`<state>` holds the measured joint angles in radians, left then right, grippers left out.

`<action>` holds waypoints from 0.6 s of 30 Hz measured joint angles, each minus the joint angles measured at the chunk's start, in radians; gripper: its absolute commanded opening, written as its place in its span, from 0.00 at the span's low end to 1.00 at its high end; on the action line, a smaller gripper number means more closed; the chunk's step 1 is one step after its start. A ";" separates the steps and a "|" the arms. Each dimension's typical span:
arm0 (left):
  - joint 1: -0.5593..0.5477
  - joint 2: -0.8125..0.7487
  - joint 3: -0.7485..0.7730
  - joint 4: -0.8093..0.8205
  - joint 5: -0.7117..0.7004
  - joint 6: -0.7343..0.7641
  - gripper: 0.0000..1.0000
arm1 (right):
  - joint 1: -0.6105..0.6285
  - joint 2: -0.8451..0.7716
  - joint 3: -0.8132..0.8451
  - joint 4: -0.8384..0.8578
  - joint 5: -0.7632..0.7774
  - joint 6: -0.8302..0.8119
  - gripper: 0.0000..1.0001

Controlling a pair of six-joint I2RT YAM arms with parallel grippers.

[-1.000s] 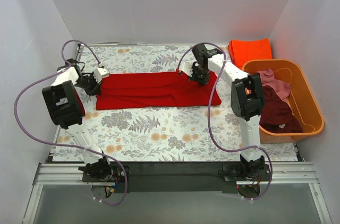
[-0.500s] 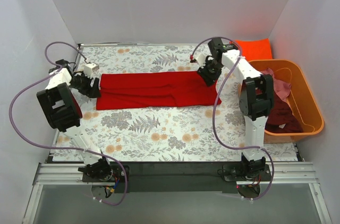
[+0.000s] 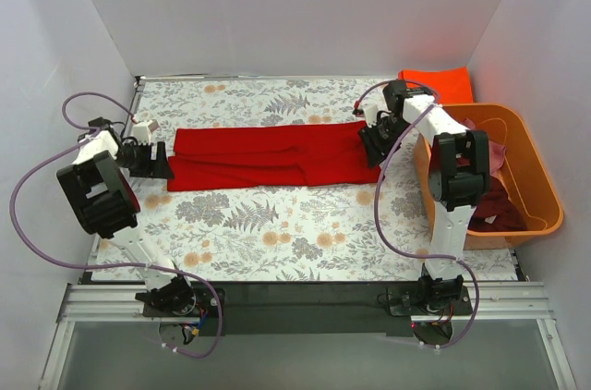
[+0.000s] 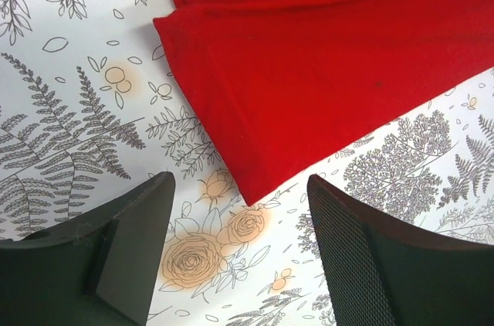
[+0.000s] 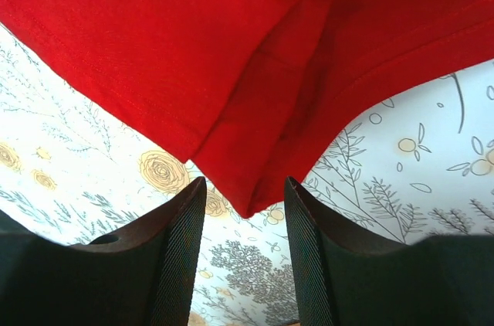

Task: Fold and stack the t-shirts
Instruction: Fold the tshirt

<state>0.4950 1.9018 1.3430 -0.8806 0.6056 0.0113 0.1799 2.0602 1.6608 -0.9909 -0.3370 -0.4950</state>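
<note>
A bright red t-shirt (image 3: pixel 272 157) lies on the floral table as a long strip folded lengthwise. My left gripper (image 3: pixel 159 164) stands open just off the shirt's left end. In the left wrist view the shirt's corner (image 4: pixel 324 86) lies ahead of the open left gripper (image 4: pixel 239 256), with only tablecloth between the fingers. My right gripper (image 3: pixel 374 145) is open at the shirt's right end. In the right wrist view the shirt's end (image 5: pixel 231 48) reaches to the tips of the right gripper (image 5: pixel 245 256), ungripped. An orange-red t-shirt (image 3: pixel 436 82) lies folded at the back right.
An orange plastic tub (image 3: pixel 545 191) stands at the right edge of the table, holding a maroon shirt (image 3: pixel 499 201) and a pink one (image 3: pixel 485 142). White walls enclose the table on three sides. Purple cables loop from both arms.
Both grippers have opened and let go of the red shirt's ends. The left arm has drawn back to the left and the right arm to the right. The shirt stays flat.
</note>
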 measured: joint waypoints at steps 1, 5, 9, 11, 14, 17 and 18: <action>0.000 0.001 -0.003 0.006 -0.002 -0.010 0.69 | 0.000 0.002 -0.002 0.002 -0.004 0.005 0.52; 0.000 0.031 -0.003 0.024 -0.010 -0.046 0.73 | -0.001 0.019 -0.005 0.007 -0.014 0.024 0.51; 0.000 0.060 0.011 0.030 -0.016 -0.069 0.74 | -0.001 0.026 -0.018 0.015 -0.019 0.029 0.49; 0.000 0.068 0.021 0.027 -0.015 -0.077 0.73 | -0.001 0.027 -0.023 0.014 -0.018 0.029 0.47; 0.000 0.074 0.029 0.029 -0.014 -0.084 0.70 | -0.001 0.029 -0.023 0.018 -0.019 0.030 0.43; 0.000 0.088 0.040 0.024 -0.003 -0.087 0.63 | -0.002 0.029 -0.023 0.019 -0.019 0.032 0.41; 0.000 0.095 0.046 0.021 0.004 -0.087 0.59 | -0.002 0.029 -0.025 0.019 -0.019 0.032 0.41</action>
<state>0.4946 1.9965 1.3888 -0.8593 0.6098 -0.0757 0.1776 2.0888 1.6360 -0.9714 -0.3561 -0.4629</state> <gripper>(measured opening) 0.643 0.420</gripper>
